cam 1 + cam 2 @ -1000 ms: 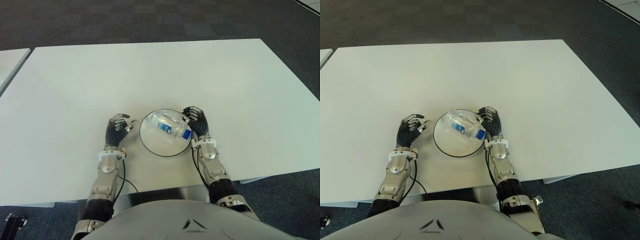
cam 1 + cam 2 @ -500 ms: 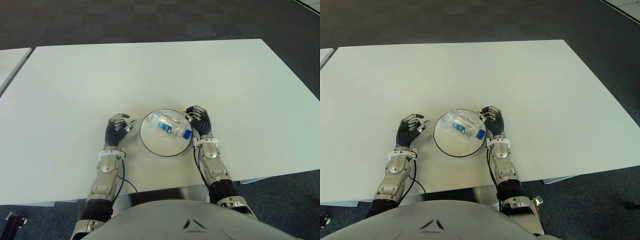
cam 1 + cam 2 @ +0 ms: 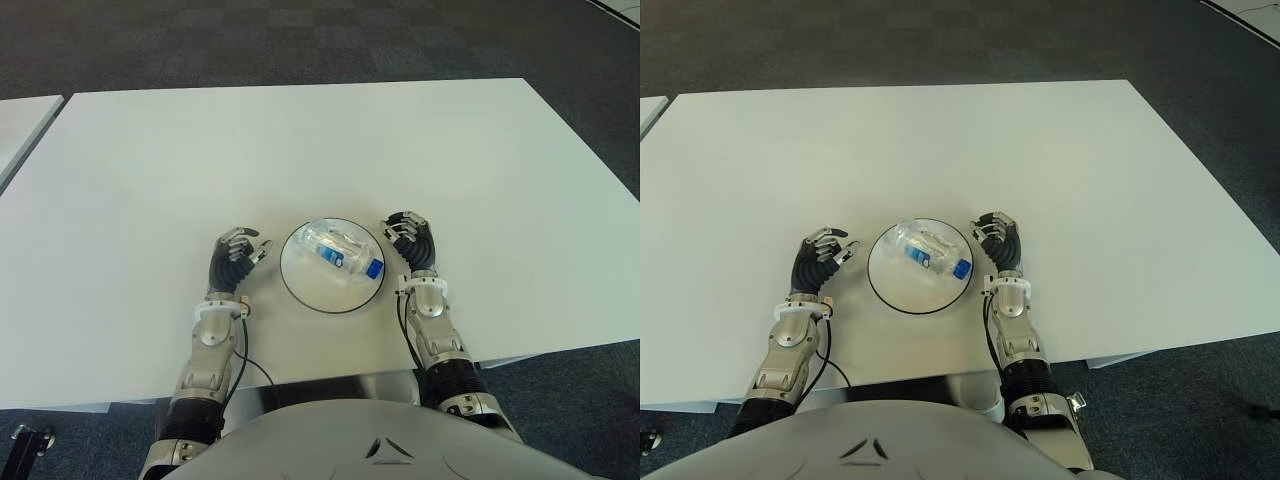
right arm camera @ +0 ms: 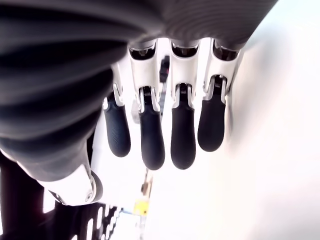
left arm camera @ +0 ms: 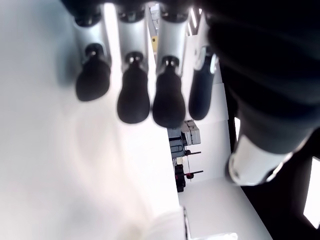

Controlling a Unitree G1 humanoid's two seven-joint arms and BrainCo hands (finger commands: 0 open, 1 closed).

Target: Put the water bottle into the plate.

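A clear water bottle [image 3: 342, 251] with a blue label and blue cap lies on its side in the round white plate [image 3: 308, 283] with a dark rim, near the table's front edge. My right hand [image 3: 412, 240] is just to the right of the plate, apart from the bottle, with relaxed fingers [image 4: 182, 132] that hold nothing. My left hand [image 3: 236, 258] shows to the left of the plate, fingers [image 5: 134, 95] loose and empty.
The white table [image 3: 300, 150] stretches wide behind and to both sides of the plate. A second white table's corner [image 3: 20, 125] shows at the far left. Dark carpet [image 3: 300, 40] lies beyond.
My right hand has drawn away to the right from the bottle and the plate's rim. The bottle stays lying in the plate. The left hand has not moved.
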